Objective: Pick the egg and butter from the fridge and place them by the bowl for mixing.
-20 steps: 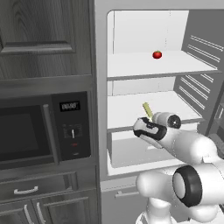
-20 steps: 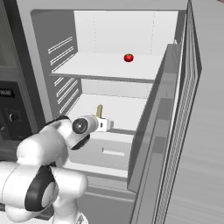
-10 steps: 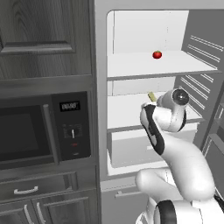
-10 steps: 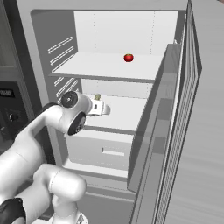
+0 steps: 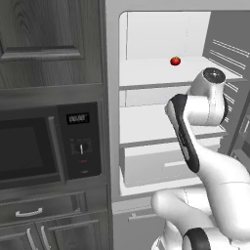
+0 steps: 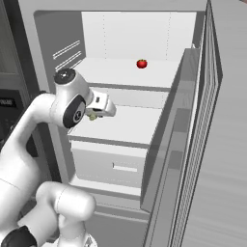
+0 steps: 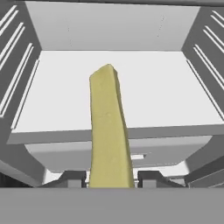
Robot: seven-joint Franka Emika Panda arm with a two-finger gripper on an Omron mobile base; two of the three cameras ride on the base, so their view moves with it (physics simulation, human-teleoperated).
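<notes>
Tall grey fridge with white interior (image 5: 161,105) stands open, ribbed door (image 6: 202,120) swung to the right in right base view. White two-finger gripper (image 6: 99,112) is at the front of the middle white shelf (image 6: 130,126), w/ arm reaching in from the fridge's left side. Hand view: thin elongated olive-yellow butter stick (image 7: 109,131) sits clamped between the two dark fingertips (image 7: 73,178), jaws pressed against its lower end on both sides; stick runs up and away from the hand, far end tapering slightly, and is seen against the middle shelf and the white drawer (image 7: 144,153) front below it. Right base view shows a small olive-yellow bit just under the hand, consistent w/ the same stick; rest hidden by the wrist. Small red tomato-like ball w/ green top (image 5: 175,61) rests on the upper shelf, well apart from the gripper. Black microwave w/ digital panel (image 5: 46,146) is built into dark wood cabinetry left of the fridge. Egg and bowl: can't be located in these frames.
</notes>
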